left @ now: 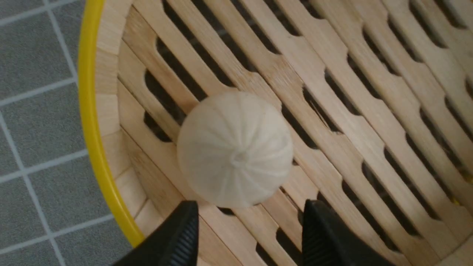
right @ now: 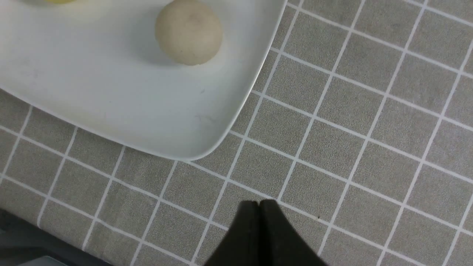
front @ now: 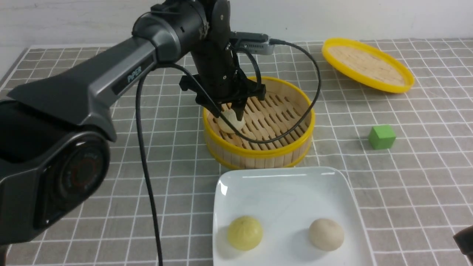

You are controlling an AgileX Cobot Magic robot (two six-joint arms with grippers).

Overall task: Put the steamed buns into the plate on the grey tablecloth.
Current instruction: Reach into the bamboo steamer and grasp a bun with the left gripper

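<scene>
Grey tablecloth (front: 406, 184) covers the desk, plain white wall (front: 369, 18) behind. One steamed bun (front: 230, 122) sits in the bamboo steamer (front: 258, 151), with the left tool (front: 231, 114) spread open just above it, gripping nothing. Two other steamed buns are on the plate (front: 281, 184). Right tool (right: 259, 203) is pinched shut and empty over the cloth nearby.

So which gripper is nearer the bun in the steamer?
Left. The left gripper hangs open right over the bun in the steamer; the right gripper is shut above the grey tablecloth off the plate corner, well away.
</scene>
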